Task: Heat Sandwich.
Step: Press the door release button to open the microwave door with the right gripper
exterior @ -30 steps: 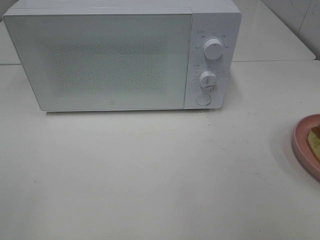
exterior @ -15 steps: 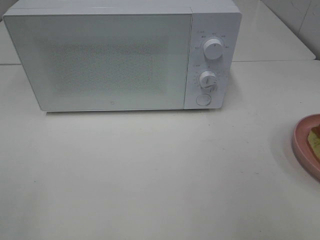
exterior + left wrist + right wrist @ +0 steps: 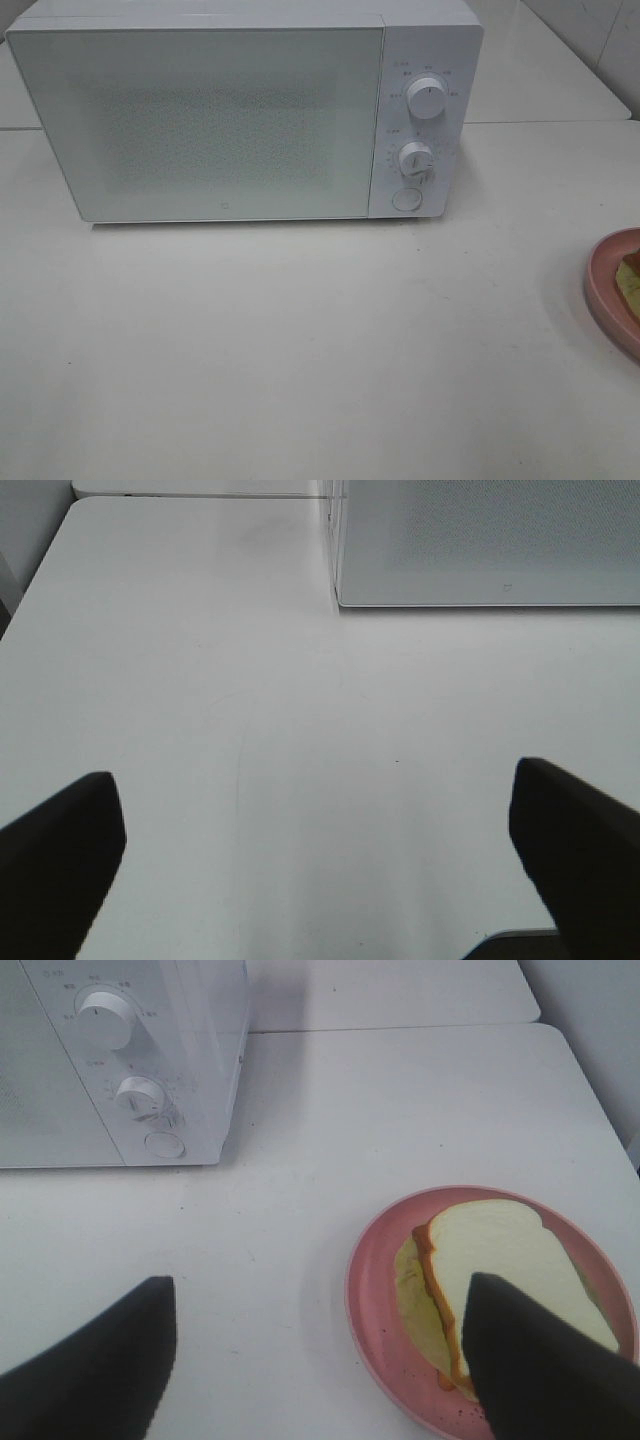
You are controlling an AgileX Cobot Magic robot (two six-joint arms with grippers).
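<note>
A white microwave oven (image 3: 240, 110) stands at the far side of a white table (image 3: 300, 340), its frosted, speckled door (image 3: 200, 125) closed. On the panel right of the door, an upper knob (image 3: 427, 100) sits above a lower knob (image 3: 415, 158), with a round button (image 3: 405, 199) beneath them. A pink plate (image 3: 600, 290) lies at the table's right edge, well apart from the oven. Behind, a second white tabletop (image 3: 540, 70) meets a tiled wall (image 3: 600, 30).

Sandwich (image 3: 500, 1270) flat on pink plate (image 3: 372, 1280)
</note>
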